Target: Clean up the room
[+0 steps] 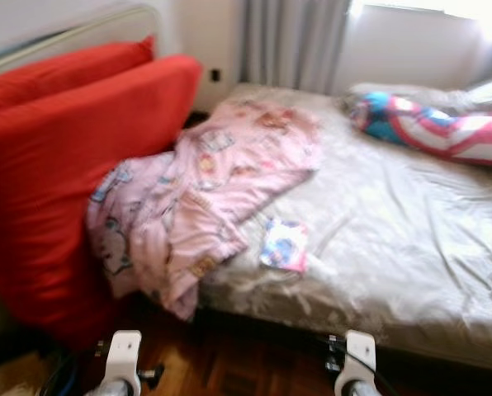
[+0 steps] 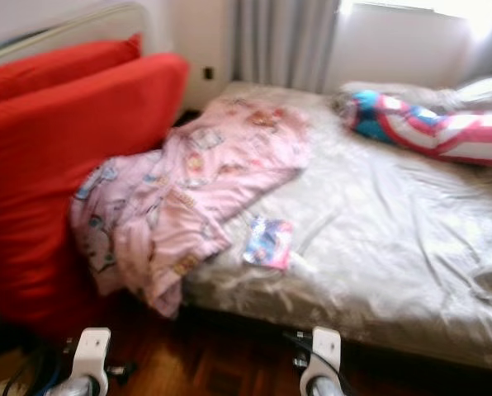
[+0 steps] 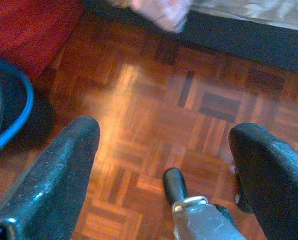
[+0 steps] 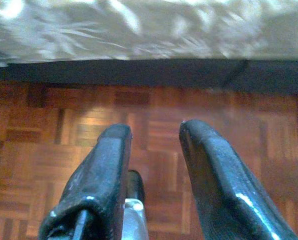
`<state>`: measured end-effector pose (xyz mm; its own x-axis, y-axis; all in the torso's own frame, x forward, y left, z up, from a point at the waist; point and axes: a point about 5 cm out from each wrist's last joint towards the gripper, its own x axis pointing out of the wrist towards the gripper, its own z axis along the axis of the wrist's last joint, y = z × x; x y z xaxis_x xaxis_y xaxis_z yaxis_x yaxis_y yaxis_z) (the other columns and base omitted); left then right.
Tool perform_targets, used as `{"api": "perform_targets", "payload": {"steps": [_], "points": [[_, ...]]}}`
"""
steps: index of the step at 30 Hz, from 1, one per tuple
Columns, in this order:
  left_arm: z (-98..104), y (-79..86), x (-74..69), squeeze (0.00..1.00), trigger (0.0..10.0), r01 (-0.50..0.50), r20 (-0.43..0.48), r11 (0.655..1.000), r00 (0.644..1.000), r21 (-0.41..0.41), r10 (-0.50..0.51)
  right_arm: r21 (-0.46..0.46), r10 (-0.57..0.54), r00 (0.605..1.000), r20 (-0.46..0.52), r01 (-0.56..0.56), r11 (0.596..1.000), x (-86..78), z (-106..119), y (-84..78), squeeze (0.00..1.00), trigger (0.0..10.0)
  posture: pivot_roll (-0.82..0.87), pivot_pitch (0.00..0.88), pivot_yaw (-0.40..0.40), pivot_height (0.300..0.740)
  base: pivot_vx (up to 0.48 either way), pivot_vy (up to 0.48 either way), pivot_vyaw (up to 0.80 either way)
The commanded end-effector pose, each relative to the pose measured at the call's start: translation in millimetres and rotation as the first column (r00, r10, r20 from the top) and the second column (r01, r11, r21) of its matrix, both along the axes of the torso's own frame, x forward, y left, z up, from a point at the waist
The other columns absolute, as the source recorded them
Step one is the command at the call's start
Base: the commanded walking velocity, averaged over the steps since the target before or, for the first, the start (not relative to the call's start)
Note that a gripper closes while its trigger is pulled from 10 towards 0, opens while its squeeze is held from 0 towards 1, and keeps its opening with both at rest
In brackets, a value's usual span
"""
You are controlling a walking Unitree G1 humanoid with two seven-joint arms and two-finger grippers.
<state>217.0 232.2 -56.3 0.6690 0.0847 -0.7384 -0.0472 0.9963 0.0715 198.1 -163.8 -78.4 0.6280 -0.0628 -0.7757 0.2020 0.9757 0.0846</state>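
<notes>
A crumpled pink patterned blanket (image 1: 205,190) lies on the near left corner of the bed (image 1: 411,247) and hangs over its edge toward the floor. Beside it on the silvery sheet rests a small colourful packet (image 1: 284,245). A red, white and blue cushion (image 1: 444,128) lies at the bed's far right. Both arms hang low in front of the bed. My left gripper (image 3: 166,129) is open wide above the parquet floor, with nothing in it. My right gripper (image 4: 155,127) is open too, over the floor by the bed's dark base.
A big red mattress or cushion (image 1: 73,173) leans against the wall at the left, touching the blanket. A dark round container with a blue rim (image 3: 14,110) stands on the floor near the left arm. Grey curtains (image 1: 291,41) hang behind the bed.
</notes>
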Motion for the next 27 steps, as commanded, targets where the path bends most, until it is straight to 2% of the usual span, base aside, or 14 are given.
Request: {"api": "perform_targets", "payload": {"steps": [1, 4, 19, 27], "points": [[-1.6, 2.9, -3.9, 0.0, 10.0, -0.014, -0.008, 1.0, 1.0, 0.001, 0.014, -0.002, 0.003, 1.0, -0.001, -0.003, 1.0, 1.8, 0.8, 0.3, 0.0, 10.0, -0.04, 0.0, -0.046, 0.74, 0.0, 0.0, -0.77], [-1.4, 3.0, -3.5, 0.0, 10.0, -0.011, -0.009, 1.0, 1.0, 0.006, 0.011, -0.004, 0.003, 1.0, -0.001, -0.003, 1.0, 1.7, 0.8, -0.5, 0.0, 10.0, -0.04, 0.0, -0.045, 0.74, 0.0, 0.0, -0.76], [-0.3, 4.1, -2.2, 0.0, 10.0, -0.016, -0.004, 1.0, 1.0, -0.002, 0.016, -0.003, 0.005, 1.0, 0.008, -0.005, 1.0, 2.6, 1.6, -2.5, 0.0, 10.0, -0.04, 0.0, -0.041, 0.74, 0.0, 0.0, 0.0], [-0.5, 3.7, -2.3, 0.0, 10.0, -0.013, -0.008, 1.0, 1.0, -0.007, 0.013, 0.0, 0.007, 1.0, 0.003, -0.007, 1.0, 2.5, 1.4, -2.4, 0.0, 10.0, -0.04, 0.0, -0.04, 0.74, 0.268, 0.0, 0.0]]}}
